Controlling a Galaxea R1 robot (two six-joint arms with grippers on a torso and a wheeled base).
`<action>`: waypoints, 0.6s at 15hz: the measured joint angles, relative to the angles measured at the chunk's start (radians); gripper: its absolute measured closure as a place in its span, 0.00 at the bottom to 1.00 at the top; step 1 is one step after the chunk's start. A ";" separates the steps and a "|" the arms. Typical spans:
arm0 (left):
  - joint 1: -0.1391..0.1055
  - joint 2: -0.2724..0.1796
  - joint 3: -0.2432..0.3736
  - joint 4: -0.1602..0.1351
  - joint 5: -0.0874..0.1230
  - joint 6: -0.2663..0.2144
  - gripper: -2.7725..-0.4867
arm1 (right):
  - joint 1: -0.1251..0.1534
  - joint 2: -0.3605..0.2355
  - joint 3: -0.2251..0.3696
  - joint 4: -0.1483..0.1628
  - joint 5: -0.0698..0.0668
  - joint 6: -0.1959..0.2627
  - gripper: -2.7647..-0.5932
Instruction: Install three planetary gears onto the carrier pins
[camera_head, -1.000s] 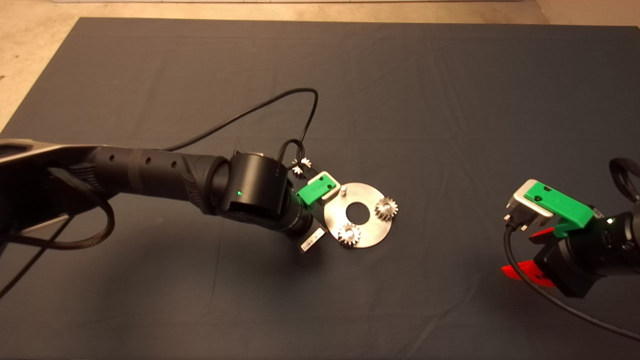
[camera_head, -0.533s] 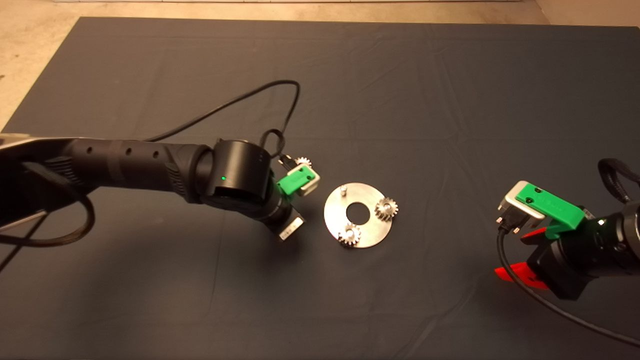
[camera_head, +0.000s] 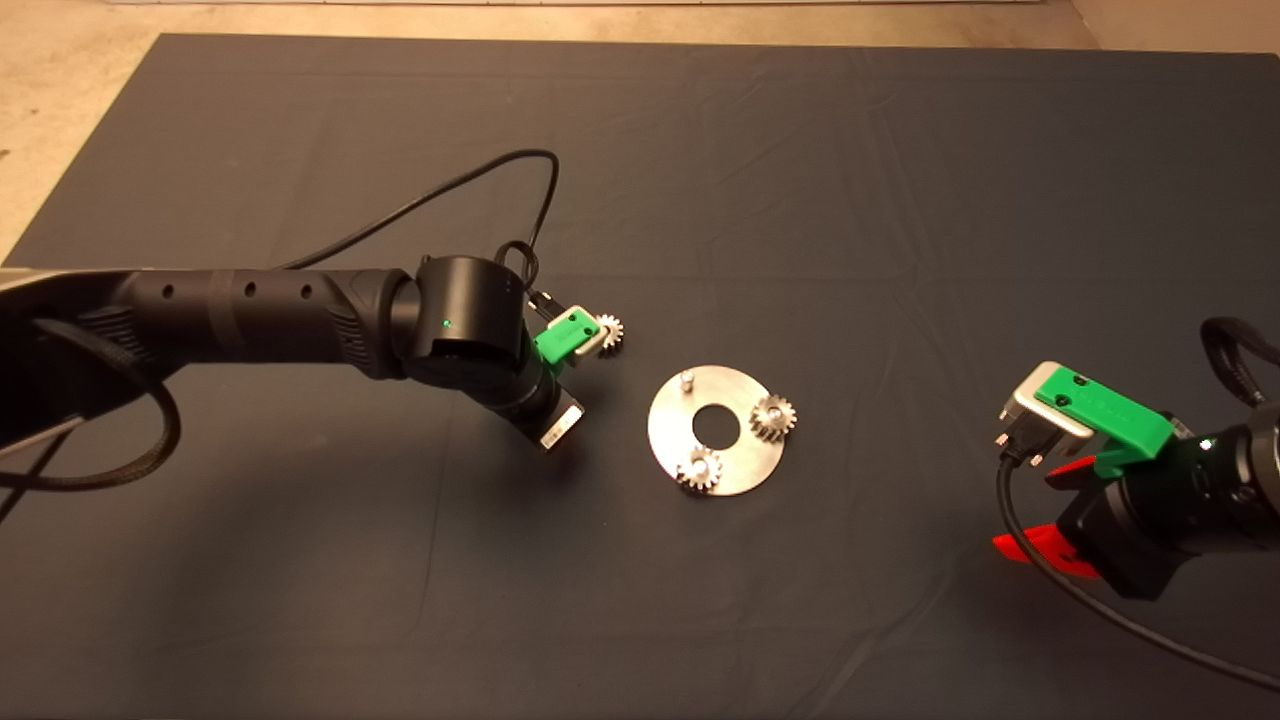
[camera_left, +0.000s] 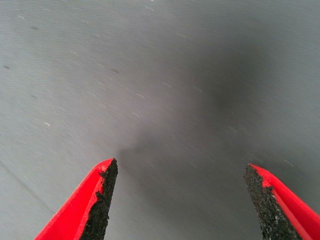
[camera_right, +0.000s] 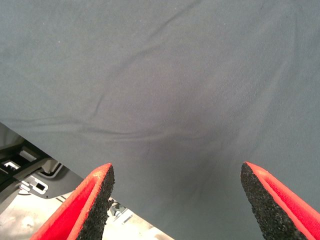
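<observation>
The shiny round disc lies at mid-mat. One planetary gear sits on its right pin and another on its near-left pin. The far-left carrier pin stands bare. The third gear lies loose on the mat, left of the disc, right beside my left wrist's green mount. My left gripper is open and empty over bare mat; its fingers are hidden under the wrist in the head view. My right gripper waits open at the right edge, also seen in its wrist view.
The left arm's black cable loops over the mat behind the wrist. The dark mat is creased in places. The right wrist view shows the mat's edge and floor beyond.
My left arm has pulled back to the left, away from the disc, and the loose gear now shows beside its green mount. The right gripper has barely shifted.
</observation>
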 joint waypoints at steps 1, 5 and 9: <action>0.000 0.000 -0.006 0.000 -0.016 0.000 0.44 | 0.000 0.000 0.000 0.000 0.000 0.000 0.42; -0.006 0.012 -0.015 -0.005 -0.026 0.000 0.44 | 0.000 0.012 0.000 0.000 0.000 0.000 0.42; -0.037 0.036 -0.081 -0.038 -0.029 0.016 0.39 | 0.000 0.011 0.000 0.002 -0.002 0.000 0.42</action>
